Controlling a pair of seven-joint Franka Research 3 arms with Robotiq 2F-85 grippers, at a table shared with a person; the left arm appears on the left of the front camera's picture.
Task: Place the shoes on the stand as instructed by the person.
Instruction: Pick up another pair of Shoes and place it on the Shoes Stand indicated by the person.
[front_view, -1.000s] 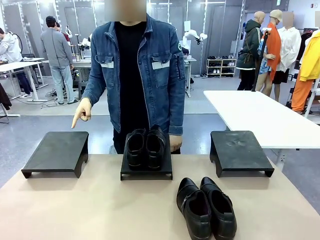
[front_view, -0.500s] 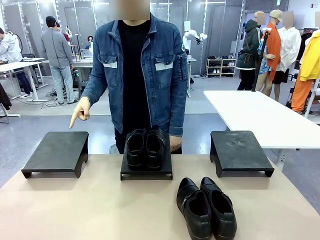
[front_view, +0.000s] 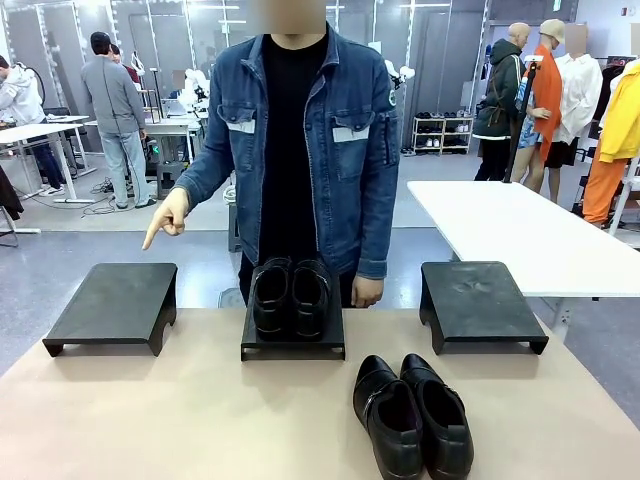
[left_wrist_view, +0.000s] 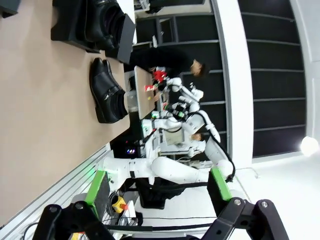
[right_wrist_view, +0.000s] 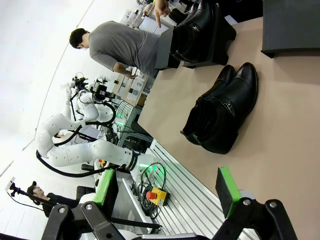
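Both grippers wide and empty; one pair on a stand, one pair on the table.

We find the left gripper (left_wrist_view: 157, 185) and the right gripper (right_wrist_view: 166, 186) with jaws spread apart, holding nothing. One pair of black shoes (front_view: 291, 297) sits side by side on the middle stand (front_view: 293, 347). The second pair (front_view: 412, 415) lies on the table (front_view: 180, 410) at 5 o'clock from it. A second stand (front_view: 115, 300) sits at 9 o'clock of the middle one, a third stand (front_view: 480, 300) at 3 o'clock. The person (front_view: 300, 150), at 12 o'clock, points one hand (front_view: 168, 218) down toward the second stand.
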